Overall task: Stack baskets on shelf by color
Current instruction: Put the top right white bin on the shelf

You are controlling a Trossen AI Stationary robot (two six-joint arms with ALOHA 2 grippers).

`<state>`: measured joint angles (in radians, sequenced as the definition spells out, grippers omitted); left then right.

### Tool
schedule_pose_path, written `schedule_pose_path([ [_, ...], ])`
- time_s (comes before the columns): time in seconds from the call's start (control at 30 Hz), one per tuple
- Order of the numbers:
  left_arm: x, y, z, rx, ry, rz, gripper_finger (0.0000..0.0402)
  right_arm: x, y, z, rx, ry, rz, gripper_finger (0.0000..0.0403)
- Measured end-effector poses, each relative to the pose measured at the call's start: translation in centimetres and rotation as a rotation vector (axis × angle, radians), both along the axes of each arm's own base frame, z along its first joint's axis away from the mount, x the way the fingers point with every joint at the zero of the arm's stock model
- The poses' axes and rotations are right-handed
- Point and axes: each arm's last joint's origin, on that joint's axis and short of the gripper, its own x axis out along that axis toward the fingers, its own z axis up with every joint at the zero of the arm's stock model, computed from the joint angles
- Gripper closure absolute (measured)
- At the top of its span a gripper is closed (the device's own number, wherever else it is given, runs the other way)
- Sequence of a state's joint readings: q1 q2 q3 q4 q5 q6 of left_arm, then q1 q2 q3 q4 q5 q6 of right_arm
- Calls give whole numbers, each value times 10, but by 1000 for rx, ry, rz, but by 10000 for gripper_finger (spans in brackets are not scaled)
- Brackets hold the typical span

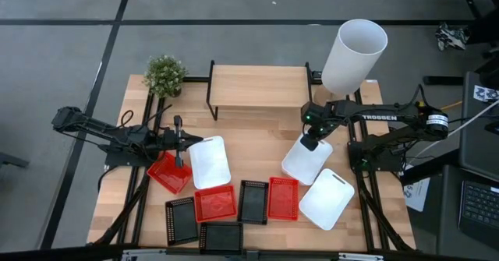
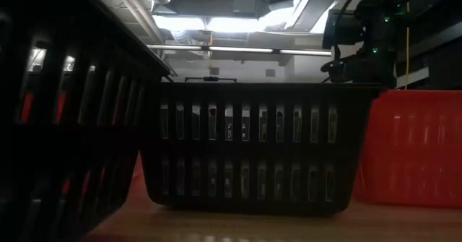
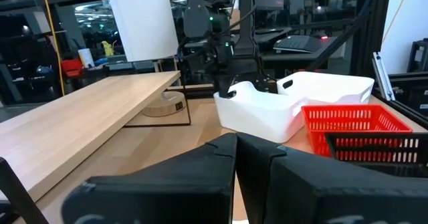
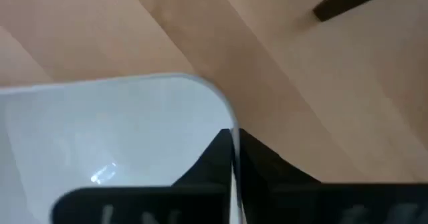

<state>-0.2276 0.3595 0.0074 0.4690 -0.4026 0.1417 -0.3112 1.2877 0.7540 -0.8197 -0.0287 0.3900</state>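
In the high view, nine baskets lie on the near half of the table. One white basket (image 1: 209,161) and a red one (image 1: 170,171) sit by my left gripper (image 1: 191,141), which hovers shut over the white basket's far left corner. My right gripper (image 1: 310,142) is shut on a second white basket (image 1: 306,163); the third white basket (image 1: 329,199) lies just near of it. Two more red baskets (image 1: 214,204) (image 1: 282,197) and three black ones (image 1: 253,201) (image 1: 181,219) (image 1: 222,236) rest flat near the front edge. The shelf (image 1: 257,86) stands at the far side with a bare top. My right gripper pinches the white basket's wall at its far end, beside a rounded corner (image 4: 232,140), one finger (image 4: 207,160) inside the basket and one outside. The fingers come from above, slanting down. The left wrist view shows this basket (image 3: 257,110) upright; I cannot tell whether it is lifted clear.
A tall white cylinder (image 1: 355,52) stands at the shelf's right end, close behind my right arm. A small potted plant (image 1: 165,75) sits at the table's far left corner. Bare wood lies between the shelf and the baskets. In the low view a black basket (image 2: 245,148) fills the foreground.
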Motion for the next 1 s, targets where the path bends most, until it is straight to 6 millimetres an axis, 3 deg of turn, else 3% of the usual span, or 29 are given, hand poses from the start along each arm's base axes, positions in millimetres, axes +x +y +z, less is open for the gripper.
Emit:
schedule_pose_path([
  [0.2, 0, 0, -1, 2, 5, 0, 401, 2, 0, 6, -6, -7, 20, 400],
  [0.53, 0, 0, -1, 2, 5, 0, 401, 21, -7, 44, -177, -93, 161, 401],
  [0.83, 0, 0, 0, 2, 5, 0, 401, 30, -9, 91, -176, -183, 220, 402],
  [1.0, 0, 0, 0, 1, 5, 0, 401, 32, -7, 133, -166, -270, 296, 403],
])
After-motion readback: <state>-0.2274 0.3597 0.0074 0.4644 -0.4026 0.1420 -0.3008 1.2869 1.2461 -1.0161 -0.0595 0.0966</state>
